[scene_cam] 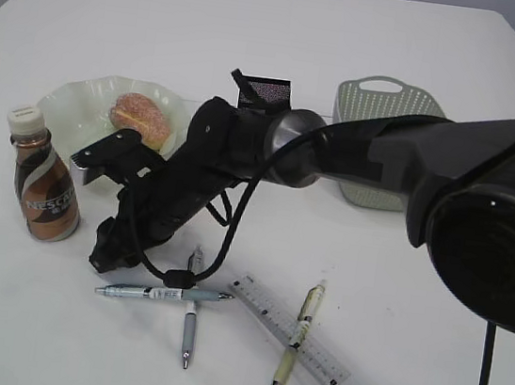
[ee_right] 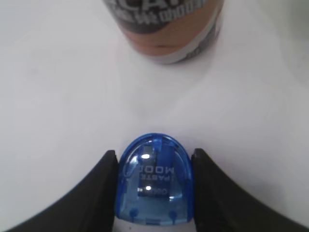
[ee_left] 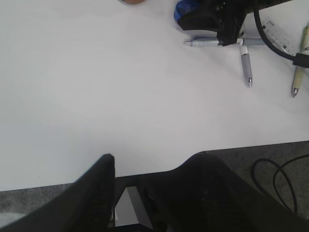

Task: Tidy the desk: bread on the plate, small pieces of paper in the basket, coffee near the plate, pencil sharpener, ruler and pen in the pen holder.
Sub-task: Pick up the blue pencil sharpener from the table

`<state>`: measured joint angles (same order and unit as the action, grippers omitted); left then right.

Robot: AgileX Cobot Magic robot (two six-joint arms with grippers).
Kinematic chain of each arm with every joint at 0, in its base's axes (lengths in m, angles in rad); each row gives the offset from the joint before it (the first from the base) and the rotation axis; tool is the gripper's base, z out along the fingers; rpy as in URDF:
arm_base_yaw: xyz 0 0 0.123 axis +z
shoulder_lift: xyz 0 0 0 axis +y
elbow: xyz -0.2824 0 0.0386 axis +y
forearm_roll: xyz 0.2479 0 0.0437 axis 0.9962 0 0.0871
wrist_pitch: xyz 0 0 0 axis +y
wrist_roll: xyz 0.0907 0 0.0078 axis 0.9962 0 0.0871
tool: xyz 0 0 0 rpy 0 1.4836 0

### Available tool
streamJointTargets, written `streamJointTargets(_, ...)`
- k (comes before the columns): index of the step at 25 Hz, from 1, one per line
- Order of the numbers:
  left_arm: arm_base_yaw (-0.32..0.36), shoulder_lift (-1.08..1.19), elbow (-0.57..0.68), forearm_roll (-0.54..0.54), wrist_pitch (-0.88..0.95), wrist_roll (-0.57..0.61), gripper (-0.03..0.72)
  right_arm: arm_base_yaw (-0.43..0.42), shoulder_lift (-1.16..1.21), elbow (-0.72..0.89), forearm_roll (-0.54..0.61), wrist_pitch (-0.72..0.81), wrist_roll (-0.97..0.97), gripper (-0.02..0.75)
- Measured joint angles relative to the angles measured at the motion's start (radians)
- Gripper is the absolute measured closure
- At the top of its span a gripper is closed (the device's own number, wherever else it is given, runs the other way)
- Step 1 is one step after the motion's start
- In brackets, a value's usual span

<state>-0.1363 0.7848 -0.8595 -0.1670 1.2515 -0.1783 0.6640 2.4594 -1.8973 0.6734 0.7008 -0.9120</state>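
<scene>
A: Nearest, where's the right gripper (ee_right: 154, 193)?
B: Arm stretched low across the desk (scene_cam: 396, 296), fingers pressed to both sides of the blue pencil sharpener (ee_right: 155, 181), just before the coffee (scene_cam: 40, 185).
A: Left gripper (ee_left: 149, 179)?
B: Parted, holding nothing, at the desk's near edge.

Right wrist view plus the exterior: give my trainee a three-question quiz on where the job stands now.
1. True or false: the bread lies on the plate.
2. What sits between the right gripper fingers? A pen, B blue pencil sharpener, C ruler.
3. How many pens lie on the desk?

Key: 1 true; 2 B; 3 three.
</scene>
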Motion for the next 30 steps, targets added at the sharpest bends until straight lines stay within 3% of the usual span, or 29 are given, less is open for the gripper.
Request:
streamJointTargets(7, 0.0, 0.0, 0.0, 0.0, 0.0, 0.0, 0.265, -0.002, 0.014, -0.115, -0.206, 0.161, 0.198, 0.422)
streamJointTargets(17, 0.0, 0.0, 0.0, -0.002, 0.0, 0.0, 0.265, -0.004, 0.016, -0.27, -0.294, 0.396, 0.393, 0.423)
streamJointTargets(21, 0.0, 0.0, 0.0, -0.002, 0.0, 0.0, 0.265, -0.004, 0.016, -0.335, -0.407, 0.492, 0.568, 0.423)
streamJointTargets(26, 0.0, 0.0, 0.0, -0.003, 0.0, 0.0, 0.265, -0.004, 0.016, -0.421, -0.582, 0.524, 0.772, 0.423)
streamJointTargets(30, 0.0, 0.0, 0.0, -0.004, 0.0, 0.0, 0.265, -0.004, 0.016, -0.493, -0.658, 0.533, 0.852, 0.423)
